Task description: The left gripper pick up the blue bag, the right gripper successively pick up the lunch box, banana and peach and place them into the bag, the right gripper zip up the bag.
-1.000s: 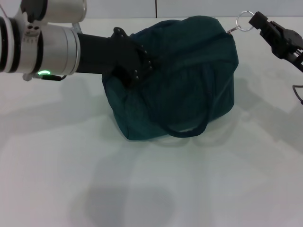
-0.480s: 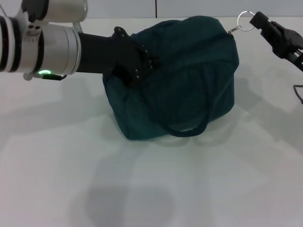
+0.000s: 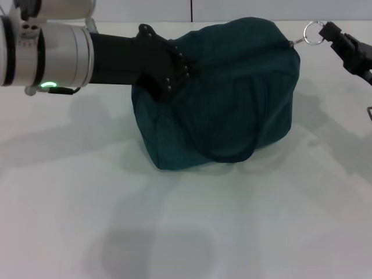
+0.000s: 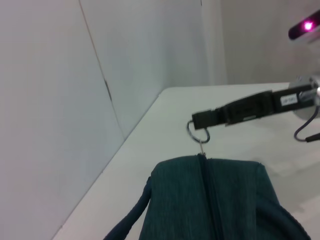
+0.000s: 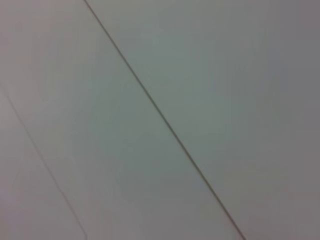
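The blue bag (image 3: 226, 93) stands on the white table, bulging, with its zip (image 4: 206, 190) drawn shut along the top. My left gripper (image 3: 168, 72) is shut on the bag's upper left edge. My right gripper (image 3: 328, 32) is at the bag's upper right end, shut on the metal ring zip pull (image 3: 313, 33) and holding it taut away from the bag. The left wrist view shows the same ring (image 4: 198, 136) in the right gripper's tips (image 4: 207, 119). One loop handle (image 3: 232, 157) hangs down the front. The lunch box, banana and peach are out of view.
The white table (image 3: 186, 232) spreads in front of the bag. A pale wall (image 4: 60, 100) runs along the table's far edge. A thin black cable (image 3: 368, 113) shows at the right edge. The right wrist view shows only wall panels (image 5: 160, 120).
My right gripper has pulled the zip ring farther right, and the bag's top has shifted right with it. My left arm has risen slightly, still gripping the bag.
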You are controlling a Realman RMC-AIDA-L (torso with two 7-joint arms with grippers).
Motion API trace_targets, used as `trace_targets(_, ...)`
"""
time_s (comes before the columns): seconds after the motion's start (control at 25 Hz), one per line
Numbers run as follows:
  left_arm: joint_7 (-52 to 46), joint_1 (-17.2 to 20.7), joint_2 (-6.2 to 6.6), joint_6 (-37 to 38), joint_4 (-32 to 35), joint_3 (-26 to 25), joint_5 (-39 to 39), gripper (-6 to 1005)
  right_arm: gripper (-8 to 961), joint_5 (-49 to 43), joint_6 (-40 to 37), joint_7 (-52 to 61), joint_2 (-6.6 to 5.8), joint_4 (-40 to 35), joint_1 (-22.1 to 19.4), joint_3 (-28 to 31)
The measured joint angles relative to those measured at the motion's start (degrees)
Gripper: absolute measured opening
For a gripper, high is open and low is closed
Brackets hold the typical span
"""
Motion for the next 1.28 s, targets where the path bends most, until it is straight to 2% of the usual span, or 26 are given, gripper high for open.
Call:
trace_targets(0.4,1.0,0.3,0.02,0.8,0.6,-1.0,-2.5,96,31,-0.6,8.3,0.4,-0.02,0.1,0.2,-0.8)
trace_targets(0.72,1.9,0.3,-0.05,2.2,0.4,-2.9,-4.7,111,33,-0.7,16.4,0.5,0.15,0.1,1.3,-4.5)
trace_targets(0.92,2.0,0.3,-0.06,2.0,0.0,-3.0,-4.8,121,34,-0.2,15.9,0.5,0.37,-0.4,1.2,-4.9)
trace_targets(1.12,2.1,0.1,-0.19,1.2,-1.4,-3.1,-4.9,130,35,0.6,11.1,0.1,0.09,-0.6,0.1,-4.5)
trace_targets(1.28,2.3,-0.2,-0.31,-0.1,-3.0,-3.4,-6.2,138,158,2.7,8.3,-1.2,0.04,-0.6,-1.5,-4.4)
